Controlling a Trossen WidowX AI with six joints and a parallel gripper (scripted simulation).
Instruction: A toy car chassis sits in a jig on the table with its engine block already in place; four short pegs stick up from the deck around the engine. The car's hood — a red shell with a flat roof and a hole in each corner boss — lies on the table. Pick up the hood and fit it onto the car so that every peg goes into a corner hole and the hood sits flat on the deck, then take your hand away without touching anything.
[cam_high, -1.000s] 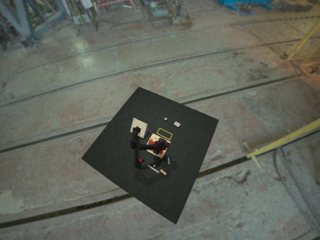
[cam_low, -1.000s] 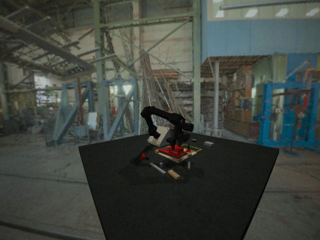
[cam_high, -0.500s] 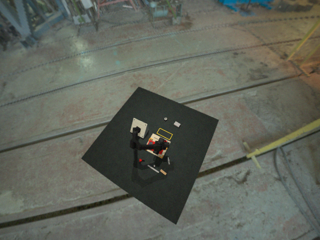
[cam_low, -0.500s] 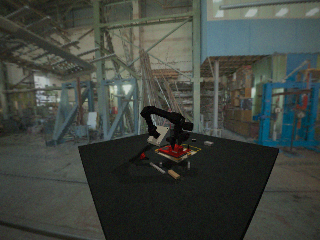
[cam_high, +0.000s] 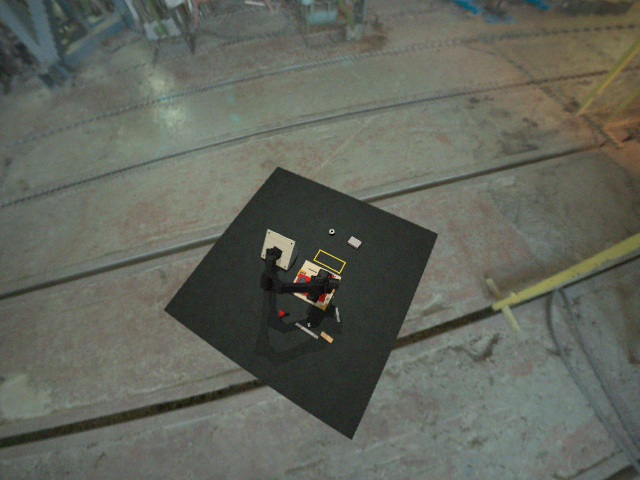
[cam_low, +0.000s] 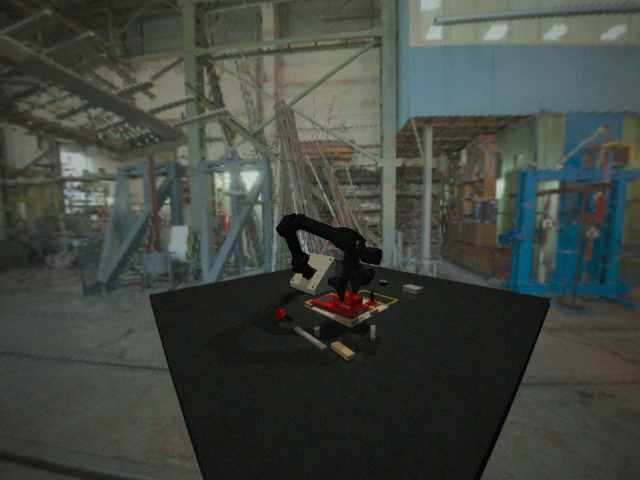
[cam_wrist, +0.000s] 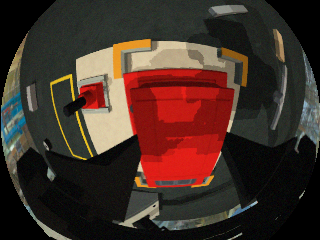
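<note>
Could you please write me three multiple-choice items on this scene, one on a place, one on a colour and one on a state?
1. Where is the hood?
A. Over the car in the jig
B. Beside the wooden block
C. Inside the yellow outline

2. What colour are the jig's corner brackets?
A. Blue
B. Orange
C. Green

3. What is the gripper doing?
A. Open, well above the table
B. Shut on nothing
C. Shut on the hood

Answers:
1. A, as the exterior view shows the red shell over the jig's pale plate.
2. B, as the wrist view shows orange angles at the jig's corners.
3. C, as the fingers come down onto the hood's top and hold it between them.
</note>
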